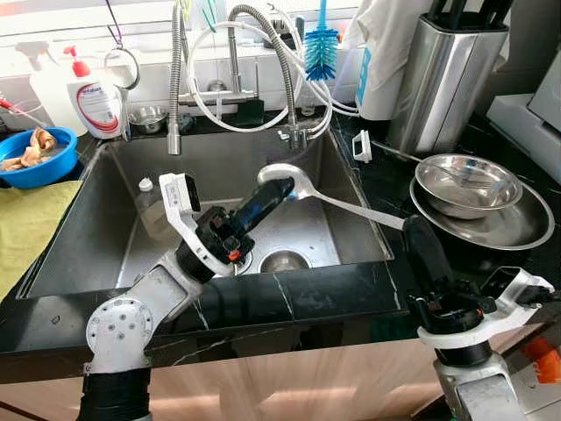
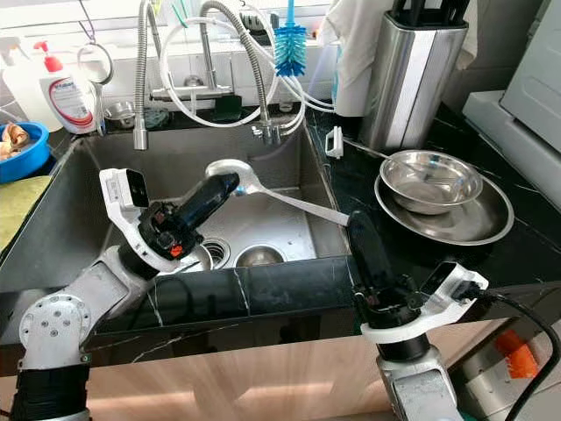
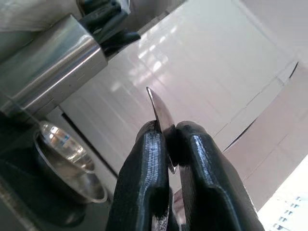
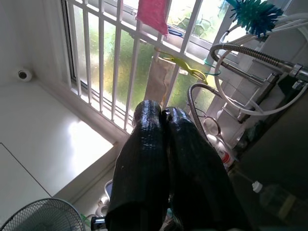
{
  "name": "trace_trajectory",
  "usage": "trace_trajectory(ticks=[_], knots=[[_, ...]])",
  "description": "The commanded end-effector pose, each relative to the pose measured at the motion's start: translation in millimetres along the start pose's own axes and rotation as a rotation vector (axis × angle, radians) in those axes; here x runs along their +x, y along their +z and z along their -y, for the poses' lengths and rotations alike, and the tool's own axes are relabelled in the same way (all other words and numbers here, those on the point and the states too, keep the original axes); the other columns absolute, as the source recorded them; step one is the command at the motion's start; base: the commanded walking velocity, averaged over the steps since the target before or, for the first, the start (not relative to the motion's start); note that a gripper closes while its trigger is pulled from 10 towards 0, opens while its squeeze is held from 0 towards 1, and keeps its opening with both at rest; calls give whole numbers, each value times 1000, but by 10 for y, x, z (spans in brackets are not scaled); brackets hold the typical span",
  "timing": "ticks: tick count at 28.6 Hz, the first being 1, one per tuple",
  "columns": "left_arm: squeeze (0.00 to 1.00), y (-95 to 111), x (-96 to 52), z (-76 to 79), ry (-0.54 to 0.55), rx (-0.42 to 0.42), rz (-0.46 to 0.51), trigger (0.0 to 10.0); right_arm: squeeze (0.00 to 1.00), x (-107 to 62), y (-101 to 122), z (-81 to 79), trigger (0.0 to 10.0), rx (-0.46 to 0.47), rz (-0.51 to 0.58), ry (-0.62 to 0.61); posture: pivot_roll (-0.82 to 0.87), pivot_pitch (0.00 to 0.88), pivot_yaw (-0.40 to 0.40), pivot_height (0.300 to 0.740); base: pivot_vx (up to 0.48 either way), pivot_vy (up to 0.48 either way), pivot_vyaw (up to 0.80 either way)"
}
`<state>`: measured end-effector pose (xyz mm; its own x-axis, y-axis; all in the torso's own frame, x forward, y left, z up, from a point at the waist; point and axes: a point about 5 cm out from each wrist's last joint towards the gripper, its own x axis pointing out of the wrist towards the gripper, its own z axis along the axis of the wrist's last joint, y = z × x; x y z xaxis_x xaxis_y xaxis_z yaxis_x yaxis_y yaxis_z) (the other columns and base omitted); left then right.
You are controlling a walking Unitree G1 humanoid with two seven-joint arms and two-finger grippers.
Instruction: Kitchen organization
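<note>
Jaws on my left gripper (image 1: 282, 187) are pinched onto the metal ladle (image 1: 294, 181), gripping it near the bowl end; the left wrist view shows the two black fingers (image 3: 149, 163) pressed on either side of a thin steel edge. From the head camera I see the ladle held above the sink (image 1: 105, 219), its bowl toward the back of the basin and its long handle running out to the right, over the sink's right rim toward the black bench (image 1: 377, 175). Whether the handle tip touches the bench or only hangs over it I cannot tell, since my right arm stands in front of it. My right gripper (image 1: 414, 230) points upward at the front right corner of the sink, its jaws pressed together with nothing between them; the right wrist view shows both fingers (image 4: 149, 159) in contact with each other, the window bars far behind them. On the bench to the right sit two nested steel bowls (image 1: 469, 189), the smaller resting inside the wider one, with a steel knife block (image 1: 443, 74) behind them. A plastic bottle (image 1: 153, 210) lies in the left part of the sink, and a blue bowl (image 1: 35, 158) rests on the bench at far left beside a yellow cloth (image 1: 26, 228).
</note>
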<state>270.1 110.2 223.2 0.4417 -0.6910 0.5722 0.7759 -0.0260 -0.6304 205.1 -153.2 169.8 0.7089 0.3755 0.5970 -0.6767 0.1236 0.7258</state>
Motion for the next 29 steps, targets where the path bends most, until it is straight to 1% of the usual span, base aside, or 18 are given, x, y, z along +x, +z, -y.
trace_trajectory(ticks=[1,2,3,4,18,19,20,21,23,25,26,29], knots=[[0,169,-28,0,29,38,78,0,0,-59,22,63,10000,-38,-4,-65,-59,0,35,740,0,0,0],[0,174,-29,-4,31,33,84,0,455,-58,20,67,10000,-39,-3,-66,-59,0,36,740,0,0,0],[0,174,-29,-4,31,33,84,0,455,-58,20,67,10000,-39,-3,-66,-59,0,36,740,0,0,0],[0,158,-35,-16,41,39,76,0,1000,-56,21,66,10000,-41,-1,-65,-60,0,36,740,0,0,0],[0,153,-53,-43,70,29,67,0,1000,-44,30,70,10000,-56,10,-69,-61,0,37,740,0,0,0],[0,157,-51,-47,73,32,70,0,239,-44,30,75,10000,-57,10,-73,-61,0,37,740,0,0,0],[0,181,-47,-68,91,38,87,0,0,-44,30,78,10000,-58,10,-76,-61,0,37,740,0,0,0],[0,197,-45,-80,103,39,98,0,0,-45,31,76,10000,-58,11,-76,-61,0,37,740,0,0,0],[0,275,-42,-138,159,62,146,0,0,-49,37,68,10000,-61,9,-75,-61,0,37,740,0,0,0],[0,309,-45,-160,180,76,165,0,0,-50,41,64,10000,-64,7,-76,-62,0,37,740,0,0,0],[0,364,-56,-208,228,92,200,0,0,-54,45,67,10000,-69,5,-81,-65,0,38,740,0,0,0],[0,395,-64,-236,253,96,221,0,0,-57,46,71,10000,-73,3,-87,-65,0,38,740,0,0,0]])
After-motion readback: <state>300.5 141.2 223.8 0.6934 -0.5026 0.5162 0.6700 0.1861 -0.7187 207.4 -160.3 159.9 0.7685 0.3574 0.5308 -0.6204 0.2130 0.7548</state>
